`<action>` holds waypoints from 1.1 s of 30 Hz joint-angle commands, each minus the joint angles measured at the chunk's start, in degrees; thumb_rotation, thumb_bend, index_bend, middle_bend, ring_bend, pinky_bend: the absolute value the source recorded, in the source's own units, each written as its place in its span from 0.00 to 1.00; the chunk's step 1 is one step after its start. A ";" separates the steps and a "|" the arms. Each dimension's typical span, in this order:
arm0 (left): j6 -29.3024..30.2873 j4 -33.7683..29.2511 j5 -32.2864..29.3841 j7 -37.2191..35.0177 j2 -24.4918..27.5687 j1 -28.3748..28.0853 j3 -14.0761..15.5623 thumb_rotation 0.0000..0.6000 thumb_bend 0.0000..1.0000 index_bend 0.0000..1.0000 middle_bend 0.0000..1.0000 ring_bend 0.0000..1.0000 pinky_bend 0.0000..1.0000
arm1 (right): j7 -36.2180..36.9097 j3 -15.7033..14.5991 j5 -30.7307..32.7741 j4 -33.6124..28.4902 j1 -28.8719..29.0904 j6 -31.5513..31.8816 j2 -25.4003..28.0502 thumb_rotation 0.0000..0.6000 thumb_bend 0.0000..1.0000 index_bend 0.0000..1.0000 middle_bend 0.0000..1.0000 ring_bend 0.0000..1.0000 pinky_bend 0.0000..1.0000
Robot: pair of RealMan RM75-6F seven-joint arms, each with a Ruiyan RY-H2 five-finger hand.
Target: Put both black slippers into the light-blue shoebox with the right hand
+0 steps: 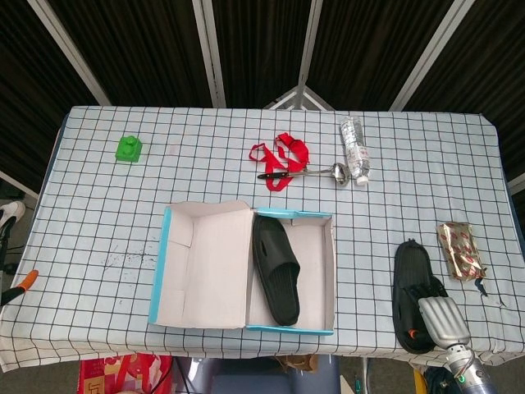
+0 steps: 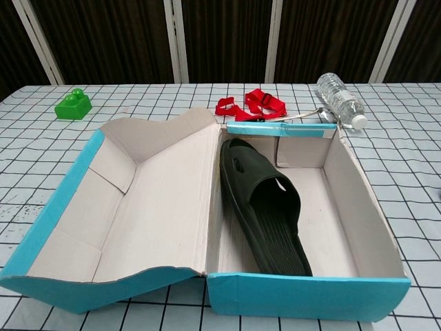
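Note:
The light-blue shoebox (image 1: pixel 162 271) (image 2: pixel 306 295) lies open at the table's front centre, lid flap folded out to the left. One black slipper (image 1: pixel 276 268) (image 2: pixel 265 203) lies inside its right half, toe pointing away. The other black slipper (image 1: pixel 409 283) is at the front right of the table, its toe at the table's edge. My right hand (image 1: pixel 436 314) grips this slipper over its strap, dark fingers curled onto it. The chest view shows neither this slipper nor the right hand. Only a dark, orange-tipped sliver of my left hand (image 1: pixel 21 283) shows at the far left edge.
Behind the box lie a red strap (image 1: pixel 280 153) (image 2: pixel 251 103), a ladle (image 1: pixel 335 172) and a water bottle (image 1: pixel 354 149) (image 2: pixel 340 101). A green block (image 1: pixel 129 148) (image 2: pixel 73 104) sits at the back left. A shiny snack packet (image 1: pixel 462 249) lies right of the held slipper.

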 commanded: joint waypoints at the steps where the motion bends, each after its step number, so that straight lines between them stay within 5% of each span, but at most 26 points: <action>1: -0.10 -0.02 -0.03 0.04 -0.08 -0.06 0.00 1.00 0.22 0.03 0.00 0.00 0.02 | 0.55 -0.08 -0.40 -0.81 0.03 0.09 1.07 1.00 0.37 0.37 0.29 0.20 0.00; 15: 0.17 -0.25 -0.39 -0.16 0.11 0.15 -0.17 1.00 0.22 0.03 0.00 0.00 0.02 | -0.33 1.74 -0.16 -11.11 2.79 -1.21 11.97 1.00 0.41 0.37 0.30 0.20 0.00; 33: 2.97 0.52 0.61 -3.28 0.19 0.66 -0.98 1.00 0.22 0.03 0.00 0.00 0.02 | 3.69 13.14 11.01 -34.89 13.09 -9.25 33.66 1.00 0.45 0.38 0.32 0.25 0.00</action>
